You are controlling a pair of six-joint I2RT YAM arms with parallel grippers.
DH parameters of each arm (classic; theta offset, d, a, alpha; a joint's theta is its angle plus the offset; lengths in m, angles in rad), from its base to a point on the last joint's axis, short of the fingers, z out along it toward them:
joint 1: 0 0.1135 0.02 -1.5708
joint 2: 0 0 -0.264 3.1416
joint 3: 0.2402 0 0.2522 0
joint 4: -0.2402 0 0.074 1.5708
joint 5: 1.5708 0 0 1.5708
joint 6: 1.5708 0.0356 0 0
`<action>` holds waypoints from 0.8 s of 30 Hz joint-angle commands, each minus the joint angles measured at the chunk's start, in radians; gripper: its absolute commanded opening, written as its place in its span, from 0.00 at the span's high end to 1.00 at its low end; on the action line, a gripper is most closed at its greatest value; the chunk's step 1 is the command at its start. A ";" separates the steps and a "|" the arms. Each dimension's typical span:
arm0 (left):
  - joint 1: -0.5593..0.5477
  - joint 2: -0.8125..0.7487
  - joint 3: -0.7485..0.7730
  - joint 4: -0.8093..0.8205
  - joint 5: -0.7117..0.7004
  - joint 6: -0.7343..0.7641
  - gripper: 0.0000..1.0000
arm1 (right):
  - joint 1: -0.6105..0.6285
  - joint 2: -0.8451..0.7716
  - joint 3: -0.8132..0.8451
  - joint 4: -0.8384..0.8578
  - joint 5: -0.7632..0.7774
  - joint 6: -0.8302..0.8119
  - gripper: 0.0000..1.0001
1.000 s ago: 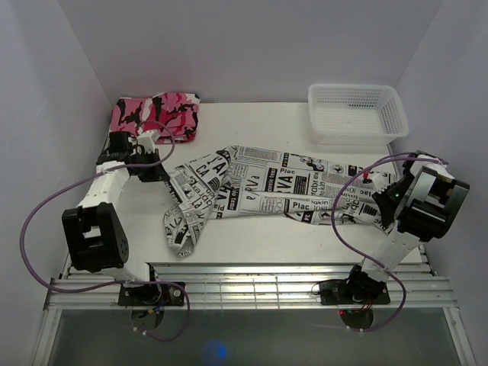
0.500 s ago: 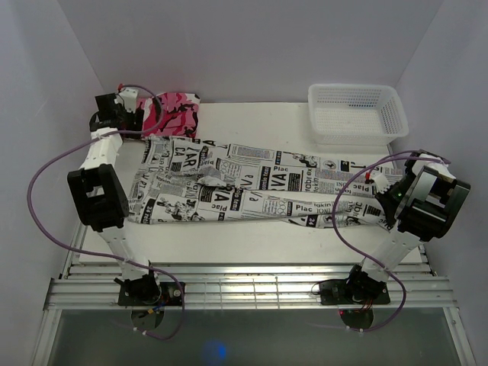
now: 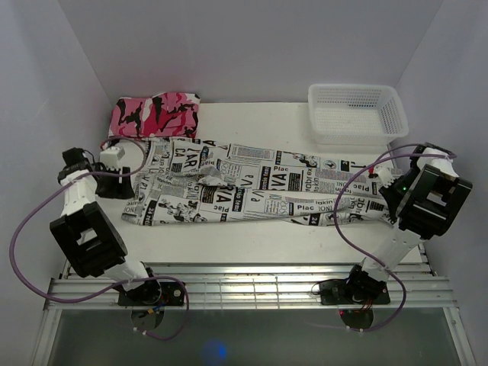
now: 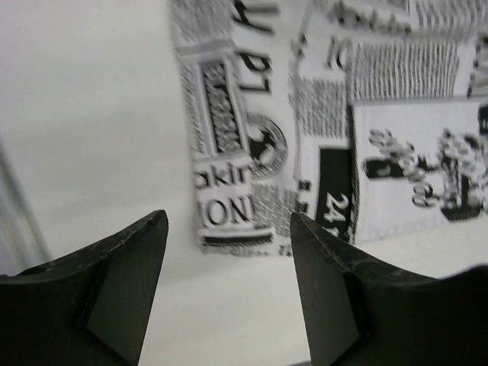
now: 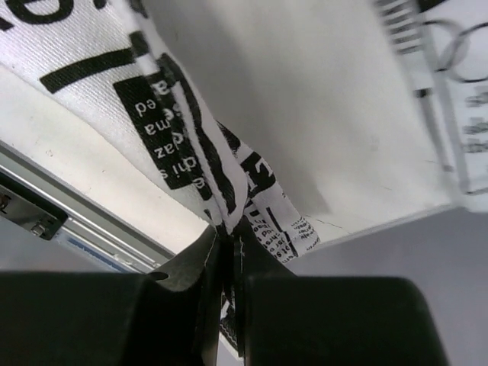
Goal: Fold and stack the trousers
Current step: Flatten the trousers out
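The trousers, white with black newspaper print, lie stretched flat across the table from left to right. My left gripper hovers just off their left end, open, with nothing between its fingers. In the left wrist view its fingertips frame bare table, and a corner of the trousers lies just beyond the gripper. My right gripper holds the right end. In the right wrist view it is shut on a bunched fold of the trousers, lifted a little off the table.
A pink, black and white camouflage garment lies folded at the back left, touching the trousers' far left corner. A white mesh basket stands at the back right. White walls close in on both sides, and metal rails run along the near edge.
My left gripper pulled the bunched left end out flat toward the back left, opened, let go and drew back to the near left. The right gripper stayed shut on its end.
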 commanded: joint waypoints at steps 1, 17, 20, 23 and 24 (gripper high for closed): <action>-0.009 -0.087 -0.127 -0.068 0.095 0.108 0.25 | -0.002 0.013 0.137 -0.135 -0.112 -0.018 0.92; -0.033 -0.091 -0.122 -0.028 0.184 0.053 0.28 | 0.077 0.013 0.201 0.146 -0.204 0.307 0.10; -0.033 -0.103 -0.139 -0.022 0.188 0.046 0.28 | 0.017 -0.079 0.183 0.129 -0.198 0.270 0.10; -0.033 -0.117 -0.149 -0.019 0.199 0.041 0.28 | -0.022 -0.200 0.090 0.097 -0.201 0.123 0.01; -0.033 -0.118 -0.147 -0.021 0.200 0.039 0.28 | -0.035 -0.269 0.001 0.098 -0.195 0.085 0.10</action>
